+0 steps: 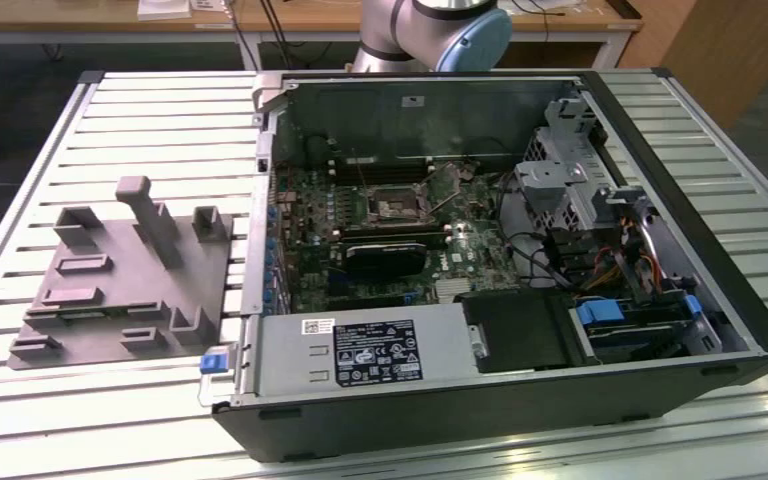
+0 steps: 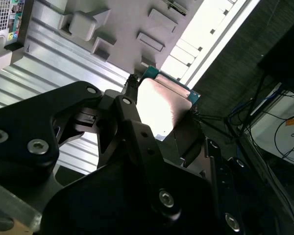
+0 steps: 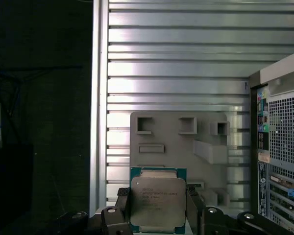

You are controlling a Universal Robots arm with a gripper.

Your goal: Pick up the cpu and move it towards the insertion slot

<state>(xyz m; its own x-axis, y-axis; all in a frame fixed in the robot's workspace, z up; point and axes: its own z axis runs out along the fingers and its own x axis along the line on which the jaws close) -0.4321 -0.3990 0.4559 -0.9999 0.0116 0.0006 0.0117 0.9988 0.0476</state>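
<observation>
Glare over the metal top of the chip in the second wrist view; lower edge cut off in the first wrist view. Open computer case on the slatted desk, green board inside with the socket, centre dark. Grey fixture at nine o'clock from the case in the exterior view. Chip clamped by opposite edges in the end effector, fixture behind it; slightly oblong, longer along the gripped edges, metal face toward the first wrist camera.

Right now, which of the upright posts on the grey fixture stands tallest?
The slim post with the wider cap, in the back row of the fixture in the exterior view; it rises well above the squat blocks flanking it.
</observation>
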